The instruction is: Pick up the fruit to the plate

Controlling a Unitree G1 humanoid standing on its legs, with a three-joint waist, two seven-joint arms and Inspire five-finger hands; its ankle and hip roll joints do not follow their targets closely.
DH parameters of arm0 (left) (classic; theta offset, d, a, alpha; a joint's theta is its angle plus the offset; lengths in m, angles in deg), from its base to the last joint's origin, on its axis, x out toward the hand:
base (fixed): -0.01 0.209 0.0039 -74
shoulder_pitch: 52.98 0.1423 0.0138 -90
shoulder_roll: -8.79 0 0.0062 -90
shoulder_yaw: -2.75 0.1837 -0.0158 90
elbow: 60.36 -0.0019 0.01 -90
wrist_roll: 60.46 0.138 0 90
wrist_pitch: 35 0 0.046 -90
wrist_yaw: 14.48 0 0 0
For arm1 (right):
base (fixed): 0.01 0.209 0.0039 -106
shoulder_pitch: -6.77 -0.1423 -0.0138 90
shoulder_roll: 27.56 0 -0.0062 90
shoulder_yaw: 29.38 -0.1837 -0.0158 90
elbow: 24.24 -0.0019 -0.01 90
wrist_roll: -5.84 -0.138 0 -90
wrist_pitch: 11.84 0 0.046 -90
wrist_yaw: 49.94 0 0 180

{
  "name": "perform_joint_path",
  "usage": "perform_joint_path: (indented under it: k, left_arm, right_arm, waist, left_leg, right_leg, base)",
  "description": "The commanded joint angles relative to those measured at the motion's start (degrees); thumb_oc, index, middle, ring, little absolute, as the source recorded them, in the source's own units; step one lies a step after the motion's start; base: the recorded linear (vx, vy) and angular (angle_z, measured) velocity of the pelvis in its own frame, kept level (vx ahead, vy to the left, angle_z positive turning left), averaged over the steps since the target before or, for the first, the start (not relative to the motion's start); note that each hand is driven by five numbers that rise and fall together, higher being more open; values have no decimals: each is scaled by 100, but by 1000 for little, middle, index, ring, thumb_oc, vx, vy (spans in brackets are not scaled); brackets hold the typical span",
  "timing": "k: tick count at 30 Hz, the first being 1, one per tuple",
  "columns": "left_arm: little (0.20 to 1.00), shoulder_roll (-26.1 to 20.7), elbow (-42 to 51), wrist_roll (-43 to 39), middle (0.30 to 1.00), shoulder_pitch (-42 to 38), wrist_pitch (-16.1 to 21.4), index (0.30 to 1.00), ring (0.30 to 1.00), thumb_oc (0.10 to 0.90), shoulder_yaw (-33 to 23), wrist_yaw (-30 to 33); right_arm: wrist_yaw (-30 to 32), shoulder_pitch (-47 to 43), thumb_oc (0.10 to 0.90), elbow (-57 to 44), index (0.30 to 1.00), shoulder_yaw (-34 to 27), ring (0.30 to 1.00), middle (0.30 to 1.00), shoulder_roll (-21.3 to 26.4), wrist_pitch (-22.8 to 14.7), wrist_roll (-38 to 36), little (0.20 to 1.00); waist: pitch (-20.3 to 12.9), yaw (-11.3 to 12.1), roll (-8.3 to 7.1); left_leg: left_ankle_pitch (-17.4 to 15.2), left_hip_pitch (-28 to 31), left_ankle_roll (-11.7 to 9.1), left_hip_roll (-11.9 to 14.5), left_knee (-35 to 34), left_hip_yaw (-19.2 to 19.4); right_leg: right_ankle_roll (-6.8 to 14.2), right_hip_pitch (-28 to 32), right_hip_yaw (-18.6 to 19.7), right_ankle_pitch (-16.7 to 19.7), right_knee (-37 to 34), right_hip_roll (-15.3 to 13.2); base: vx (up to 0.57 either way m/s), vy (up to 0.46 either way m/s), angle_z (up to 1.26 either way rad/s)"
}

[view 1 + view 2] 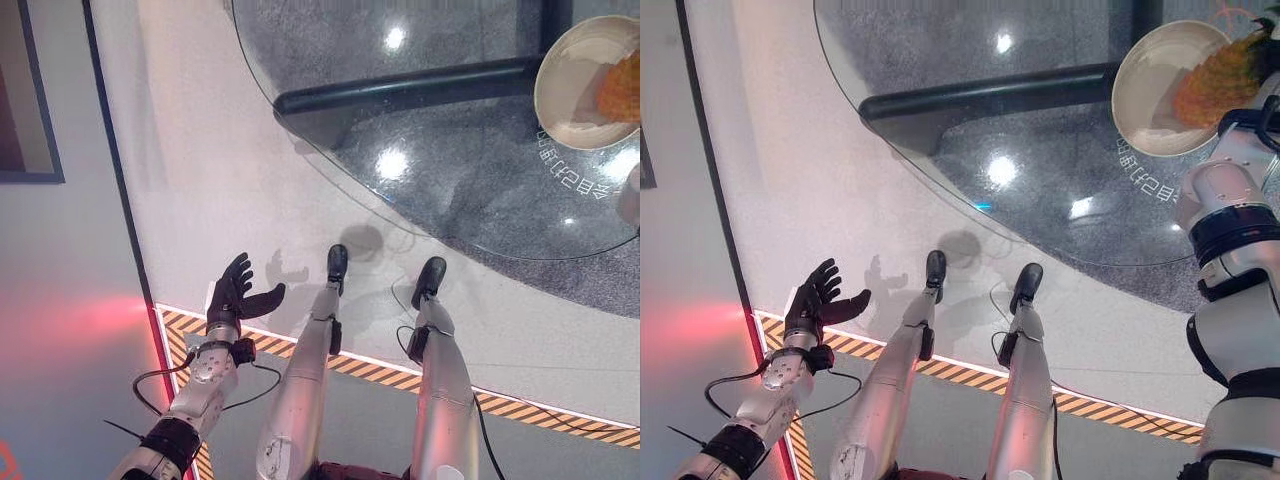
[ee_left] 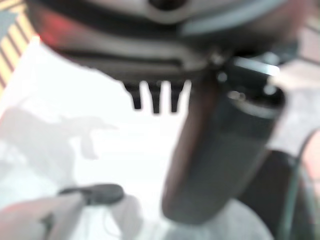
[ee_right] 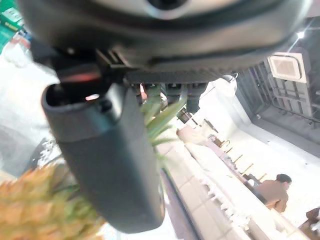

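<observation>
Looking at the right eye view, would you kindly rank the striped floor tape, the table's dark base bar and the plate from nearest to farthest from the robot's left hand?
From the left hand, low at the view's left:
1. Striped floor tape, just below and beside the hand.
2. Dark base bar, under the glass table, up and to the right.
3. Plate, far upper right, holding the pineapple.

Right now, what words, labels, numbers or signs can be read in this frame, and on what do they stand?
White print on the glass table, beside the plate: too small to read.
Yellow-black striped floor tape: a marking, no words.
Nothing else is legible.
</observation>
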Motion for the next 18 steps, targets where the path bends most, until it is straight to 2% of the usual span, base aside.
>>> perform_joint_path:
  k: [1,9,14,18]
  left_arm:
    - [900,-266,62,0,900,661,306,900,900,800,-435,-104]
    - [900,-350,0,52,900,766,210,900,900,800,-514,-194]
    - [900,-347,-190,126,900,797,114,900,900,800,-619,-209]
    - [900,-318,-439,211,900,844,23,900,900,800,-754,-284]
  right_arm:
    - [-143,-543,800,-16,900,351,900,900,1000,654,683,900]
    - [-638,-682,800,85,900,522,900,900,1081,520,816,900]
    - [-405,-577,800,-69,900,444,900,900,1074,398,545,900]
    - [-62,-201,800,-425,900,113,900,900,1120,245,237,900]
  waist:
    - [-129,56,-92]
    - [-129,119,-202]
    - [-129,152,-291]
    - [-129,143,-363]
  left_leg:
    - [-340,80,163,-311,228,-125]
    - [-381,467,164,-279,183,-134]
    - [-448,804,161,-263,175,-143]
    - [-507,1241,143,-235,142,-151]
  right_leg:
    - [-131,380,-492,-3,-213,349]
    - [-133,811,-540,-40,-278,341]
    - [-144,1170,-570,-112,-303,330]
    - [-163,1642,-561,-207,-360,355]
  base:
    - [0,0,0]
    - [-1,-23,-1]
    - [-4,-36,0]
    - [0,0,0]
